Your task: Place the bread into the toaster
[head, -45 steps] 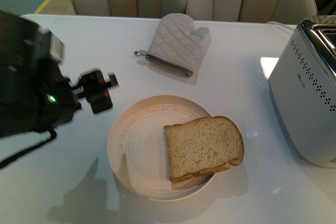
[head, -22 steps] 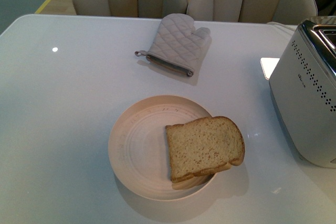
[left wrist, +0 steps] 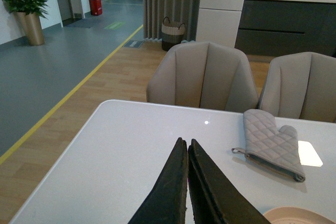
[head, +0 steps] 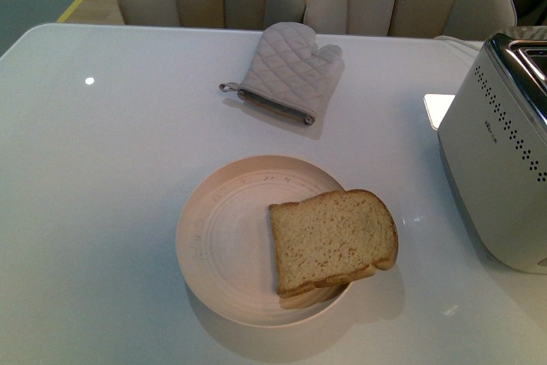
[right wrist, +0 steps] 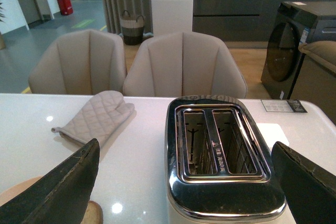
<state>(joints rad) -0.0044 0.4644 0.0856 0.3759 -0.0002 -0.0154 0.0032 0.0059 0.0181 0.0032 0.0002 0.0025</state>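
Only the wrist views catch the left end effector (left wrist: 187,142), pinched closed over the bench (left wrist: 115,156), and the right end effector (right wrist: 185,145), spread wide and framing the toaster's (right wrist: 226,195) two empty slots. Front on, the bread (head: 333,241), a tan speckled slice with golden crust, lies on a plate (head: 214,237) left of the toaster, apart from both

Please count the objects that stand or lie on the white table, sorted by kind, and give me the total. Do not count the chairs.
bread: 1
plate: 1
oven mitt: 1
toaster: 1
Total: 4
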